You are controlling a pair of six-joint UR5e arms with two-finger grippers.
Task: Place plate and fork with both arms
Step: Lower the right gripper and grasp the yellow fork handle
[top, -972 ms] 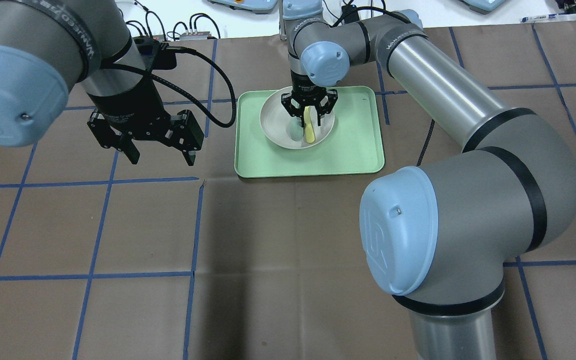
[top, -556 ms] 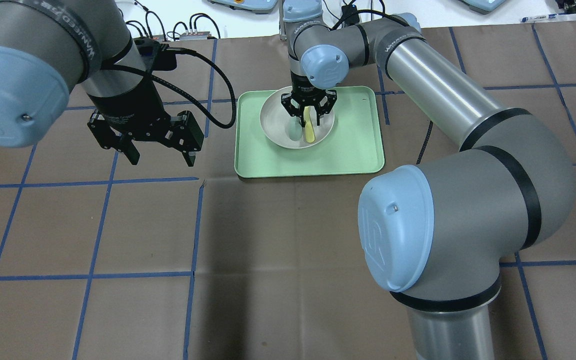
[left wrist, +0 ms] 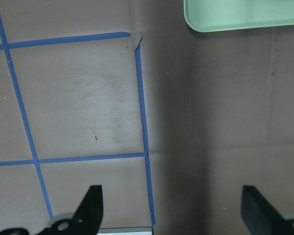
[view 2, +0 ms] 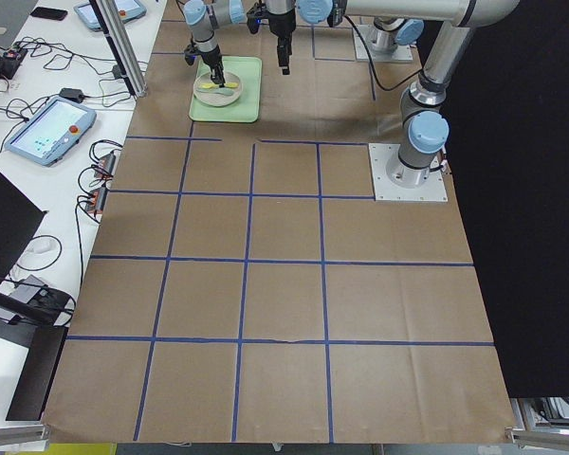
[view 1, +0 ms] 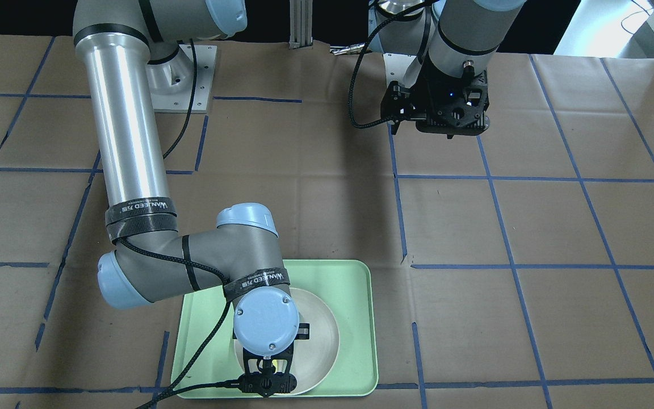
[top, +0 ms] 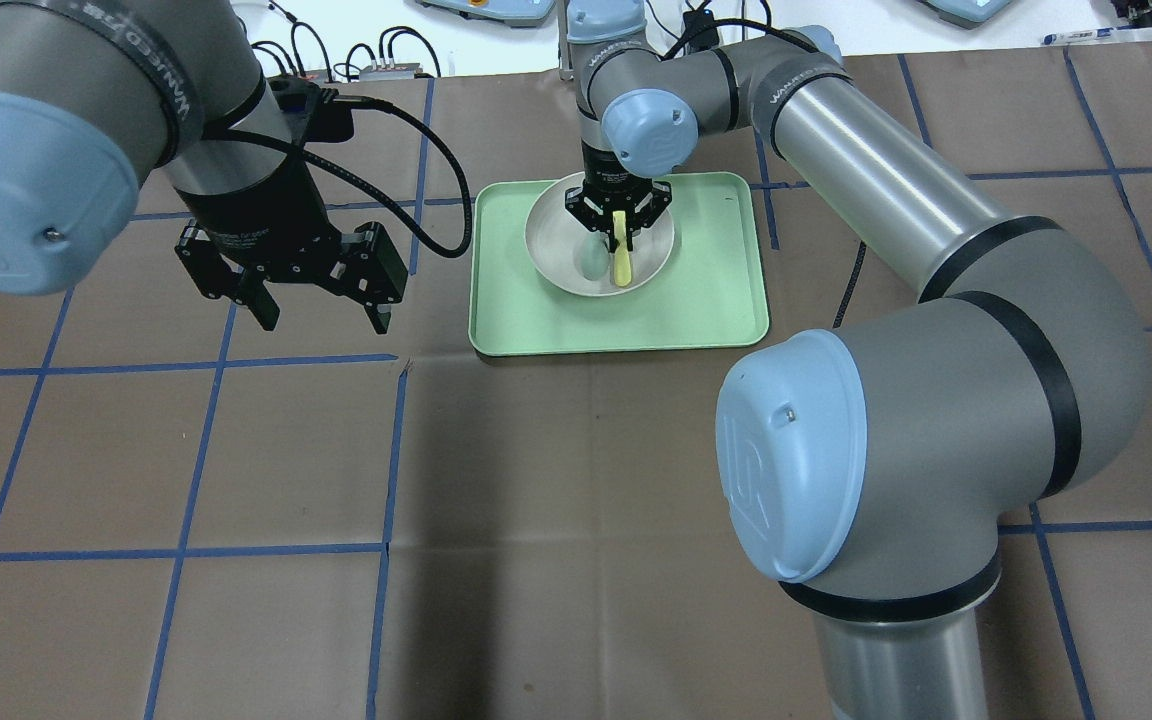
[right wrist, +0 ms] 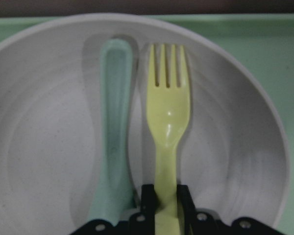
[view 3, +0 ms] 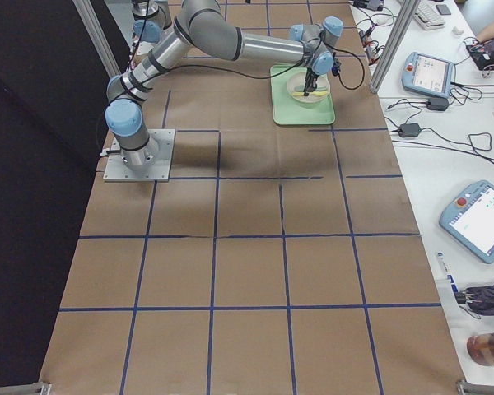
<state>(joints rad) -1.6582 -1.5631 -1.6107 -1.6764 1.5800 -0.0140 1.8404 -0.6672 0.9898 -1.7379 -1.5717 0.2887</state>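
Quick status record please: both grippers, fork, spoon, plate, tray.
right gripper: shut on the handle of the fork, over the plate
left gripper: open, empty, above bare table beside the tray
fork: inside the plate, parallel to the spoon
spoon: lying in the plate, not gripped
plate: on the tray

The round off-white plate [top: 553,255] sits on the light-green tray [top: 706,310]. Over its bowl, the slim pale-yellow fork [right wrist: 167,117] has its handle pinched in the right gripper [right wrist: 165,195].
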